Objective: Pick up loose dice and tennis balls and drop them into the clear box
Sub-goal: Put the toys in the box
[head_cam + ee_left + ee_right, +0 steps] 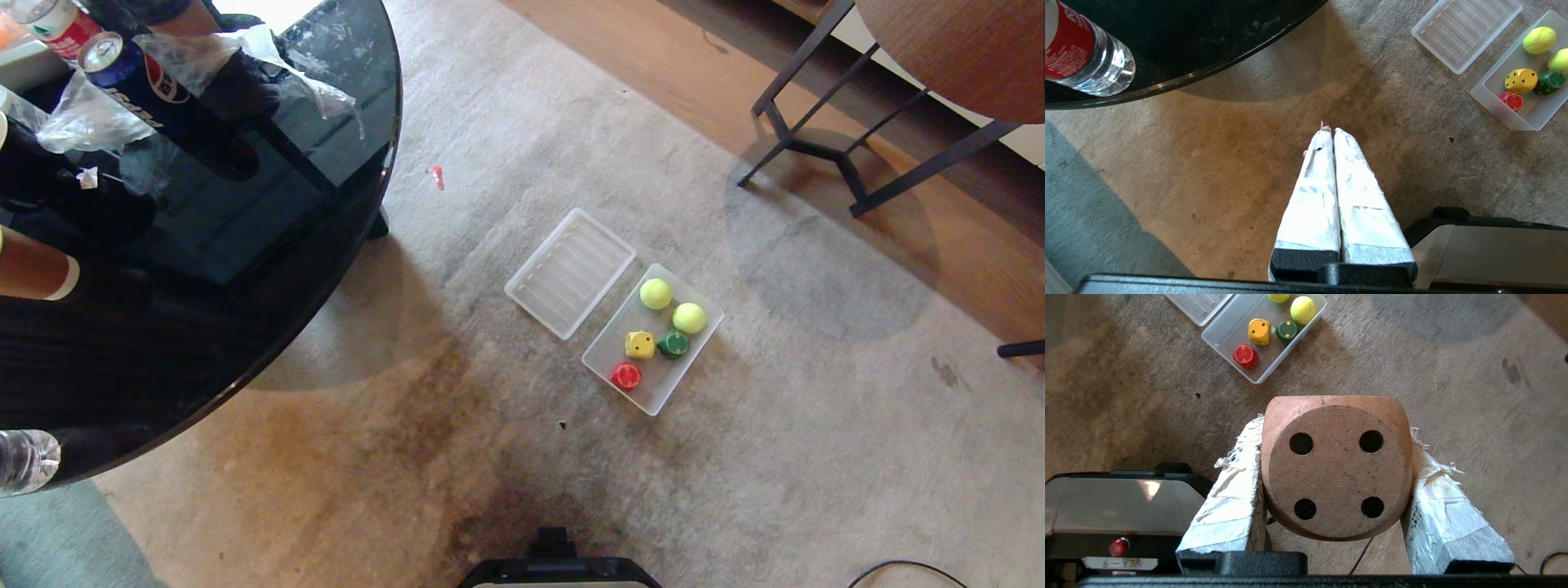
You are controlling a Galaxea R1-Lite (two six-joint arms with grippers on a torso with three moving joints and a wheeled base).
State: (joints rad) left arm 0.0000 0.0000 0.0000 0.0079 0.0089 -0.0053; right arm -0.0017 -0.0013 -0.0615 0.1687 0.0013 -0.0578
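The clear box [608, 351] stands on the carpet ahead of me and slightly to the right. Inside it lie two tennis balls [655, 293] [689, 318], a yellow die [639, 344], a dark green die [673, 344] and a red die [626, 376]. My right gripper [1335, 428] is shut on a beige die [1337, 469] whose four-pip face looks at the camera; it hangs above the carpet, short of the box [1224, 335]. My left gripper [1329, 131] is shut and empty over bare carpet, well left of the box [1535, 114]. Neither gripper shows in the head view.
A flat ribbed lid [570, 272] lies beside the box on its left. A black round table [245, 245] with a can [135, 82] and bottles fills the left. A side table's dark legs [816, 147] stand far right. My base [559, 567] is at the near edge.
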